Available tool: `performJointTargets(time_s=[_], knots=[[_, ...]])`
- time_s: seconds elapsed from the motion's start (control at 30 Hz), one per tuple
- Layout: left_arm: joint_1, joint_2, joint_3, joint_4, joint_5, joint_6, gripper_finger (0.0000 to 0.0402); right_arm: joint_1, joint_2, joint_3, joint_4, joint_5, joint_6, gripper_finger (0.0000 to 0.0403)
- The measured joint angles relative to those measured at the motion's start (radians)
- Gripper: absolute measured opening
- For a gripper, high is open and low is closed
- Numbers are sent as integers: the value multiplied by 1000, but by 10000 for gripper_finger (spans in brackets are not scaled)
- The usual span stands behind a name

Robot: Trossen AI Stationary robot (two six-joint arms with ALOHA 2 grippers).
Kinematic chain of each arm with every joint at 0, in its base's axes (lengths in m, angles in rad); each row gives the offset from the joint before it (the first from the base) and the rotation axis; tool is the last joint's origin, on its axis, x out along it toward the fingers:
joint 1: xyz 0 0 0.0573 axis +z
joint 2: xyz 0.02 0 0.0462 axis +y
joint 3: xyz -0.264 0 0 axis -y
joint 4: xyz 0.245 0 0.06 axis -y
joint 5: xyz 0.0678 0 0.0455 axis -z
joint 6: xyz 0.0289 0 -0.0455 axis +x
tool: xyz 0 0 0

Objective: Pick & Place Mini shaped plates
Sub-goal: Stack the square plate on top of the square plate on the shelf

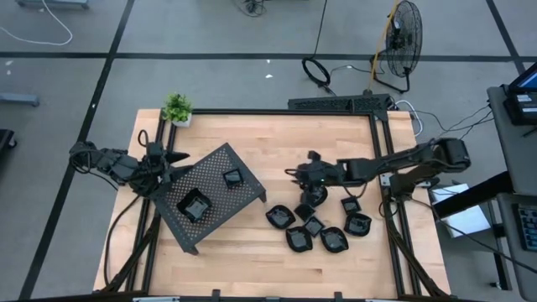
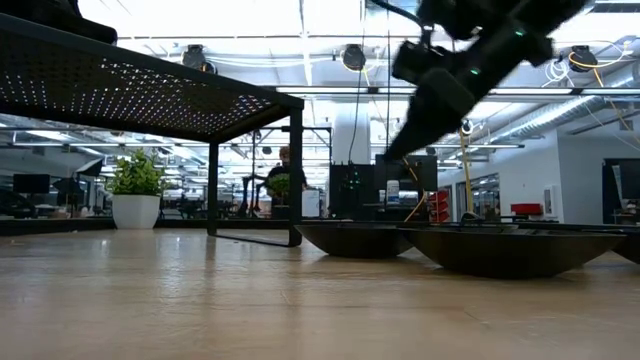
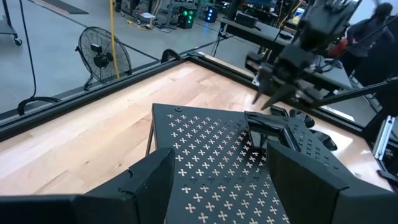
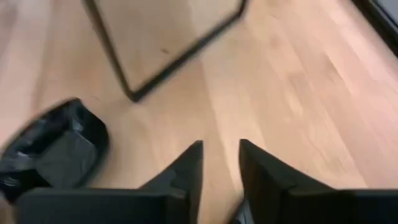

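The worktop is pale wood in jointed strips, smooth with a faint sheen. The tray looks like dark matt metal, punched through with small cross-shaped holes. The mini shaped plates are black and glossy, catching highlights. The right gripper and left gripper have dull black, plastic-looking fingers.

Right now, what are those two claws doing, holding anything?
Left gripper: open, empty, at the tray.
Right gripper: slightly open, empty, above the table near the plates.
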Motion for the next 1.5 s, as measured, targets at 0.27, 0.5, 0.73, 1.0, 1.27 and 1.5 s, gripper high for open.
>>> performJointTargets(time_s=[0.27,0.5,0.73,1.0,1.27,1.5], knots=[[0,0,0,1,5,0,255,-102,-51,-169,20,46,137,175],[0,0,0,0,6,0,255,-198,-34,-235,80,41,167,173],[0,0,0,0,8,0,255,-219,-27,-272,135,-65,203,158],[0,0,0,0,17,0,255,-219,31,-285,162,-68,202,155],[0,0,0,0,22,0,255,-219,115,-283,275,-112,201,154],[0,0,0,0,26,0,255,-219,116,-283,282,-113,191,114]])
